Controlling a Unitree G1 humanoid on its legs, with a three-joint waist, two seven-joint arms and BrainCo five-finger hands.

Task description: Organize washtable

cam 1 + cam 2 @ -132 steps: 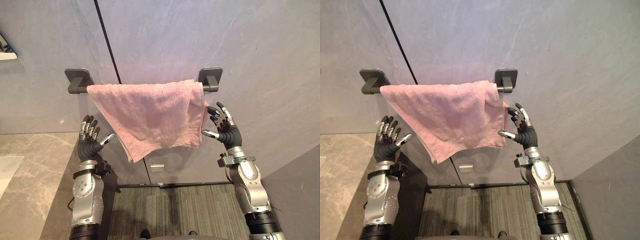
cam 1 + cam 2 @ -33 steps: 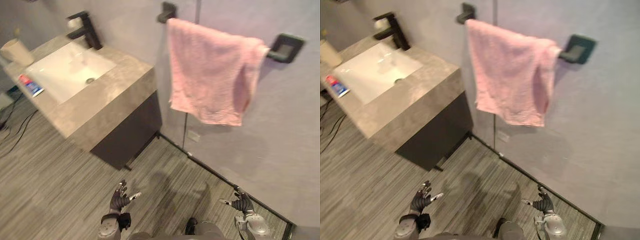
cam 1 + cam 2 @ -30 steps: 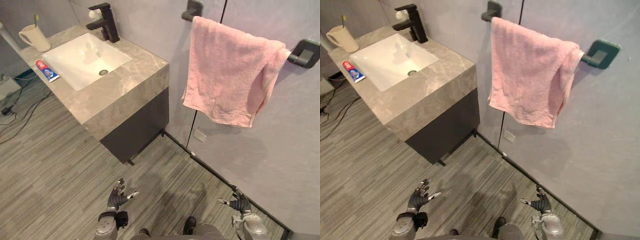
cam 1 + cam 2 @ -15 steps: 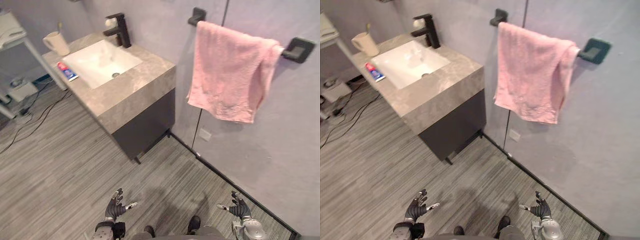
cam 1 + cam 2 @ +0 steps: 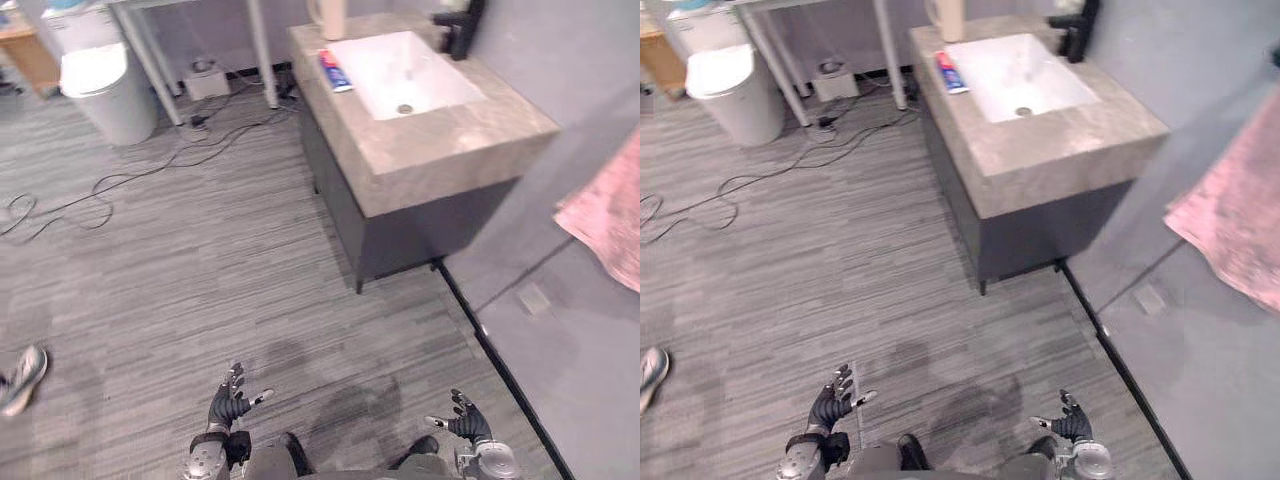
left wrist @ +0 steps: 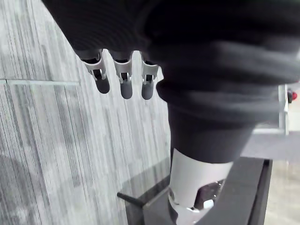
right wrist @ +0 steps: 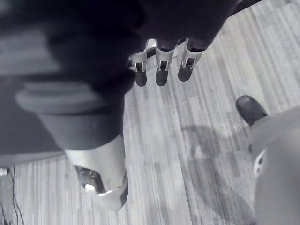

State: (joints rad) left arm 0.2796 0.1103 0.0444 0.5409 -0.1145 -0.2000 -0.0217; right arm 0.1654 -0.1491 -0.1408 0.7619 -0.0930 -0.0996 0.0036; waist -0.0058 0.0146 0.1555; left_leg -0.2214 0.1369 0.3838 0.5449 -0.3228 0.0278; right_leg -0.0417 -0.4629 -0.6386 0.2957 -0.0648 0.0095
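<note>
- Left robot hand [image 5: 230,405] and right robot hand [image 5: 467,425] hang low, fingers spread wide, holding nothing.
- Washtable [image 5: 450,150] stands well ahead on the right arm's side; toothpaste tube [image 5: 335,72] lies lengthwise beside the sink [image 5: 380,60].

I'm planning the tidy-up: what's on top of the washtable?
A toothpaste tube lies beside the white basin, a cup beyond it, and a black faucet by the wall. The cup's top is cut off, so its contents stay unseen.

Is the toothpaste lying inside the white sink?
No, the toothpaste tube lies on the stone counter, right beside the white sink.
</note>
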